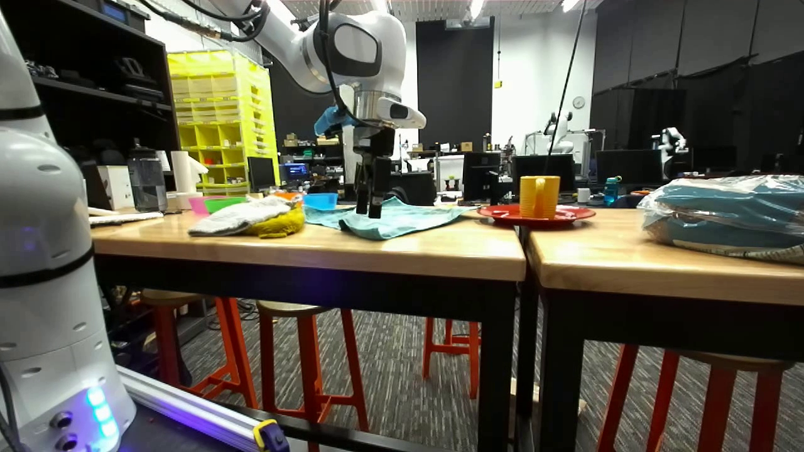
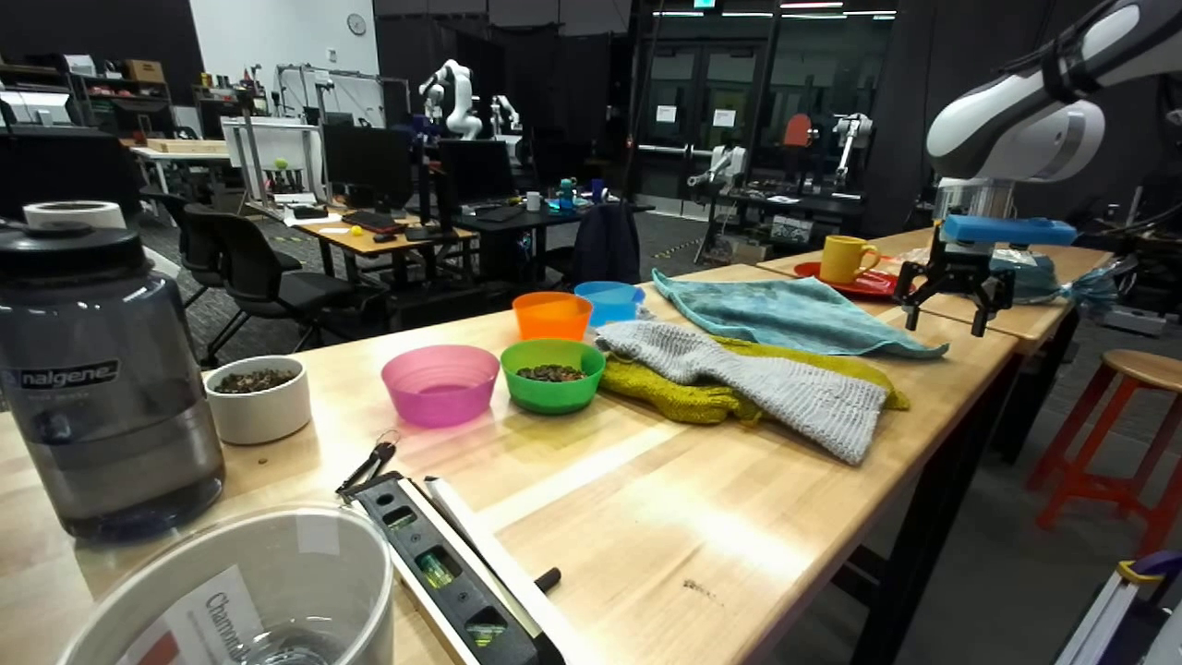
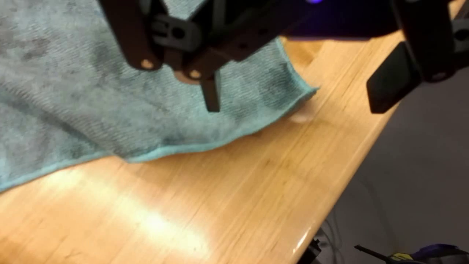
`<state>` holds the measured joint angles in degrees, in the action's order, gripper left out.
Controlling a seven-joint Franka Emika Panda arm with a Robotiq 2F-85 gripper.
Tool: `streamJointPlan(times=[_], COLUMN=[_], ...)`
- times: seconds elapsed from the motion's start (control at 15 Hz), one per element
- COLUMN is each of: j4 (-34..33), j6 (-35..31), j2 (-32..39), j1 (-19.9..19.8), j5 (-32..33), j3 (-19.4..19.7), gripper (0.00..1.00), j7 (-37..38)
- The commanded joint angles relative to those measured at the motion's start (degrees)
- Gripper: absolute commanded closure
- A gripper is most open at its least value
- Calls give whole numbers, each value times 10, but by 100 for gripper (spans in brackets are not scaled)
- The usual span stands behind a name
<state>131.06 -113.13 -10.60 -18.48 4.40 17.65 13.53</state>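
My gripper (image 3: 296,105) is open and empty, its two fingers wide apart in the wrist view. It hangs above the table near a corner of a teal towel (image 3: 91,95), apart from it. The gripper also shows in both exterior views (image 1: 369,211) (image 2: 946,323). The towel lies spread with soft folds (image 1: 418,218) (image 2: 785,314). A grey knit cloth (image 2: 826,406) lies over a yellow-green cloth (image 2: 660,395) beside the towel. A yellow mug (image 1: 539,196) stands on a red plate (image 1: 571,215) past the towel's far side.
A pink bowl (image 2: 440,392), a green bowl (image 2: 552,399) with dark bits, an orange bowl (image 2: 545,319) and a blue bowl (image 2: 611,300) stand together. A water bottle (image 2: 111,369) and a level (image 2: 443,573) are nearby. A plastic-wrapped blue bundle (image 1: 728,213) lies on the adjoining table.
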Motion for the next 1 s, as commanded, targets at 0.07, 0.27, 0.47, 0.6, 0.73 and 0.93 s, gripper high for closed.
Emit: streamJointPlan(times=[0.07,0.27,0.47,0.6,0.73,0.93], j4=[-15,-19,-21,-22,-24,-25], j6=[-5,-14,-22,-22,-16,-3], j2=[25,32,38,40,42,41], j1=[-14,-19,-21,-20,-21,-23], j5=[-9,-14,-12,-12,-10,-9], j3=[10,16,19,20,20,20], gripper=[0,0,21,29,43,67], j7=[22,43,60,68,79,95])
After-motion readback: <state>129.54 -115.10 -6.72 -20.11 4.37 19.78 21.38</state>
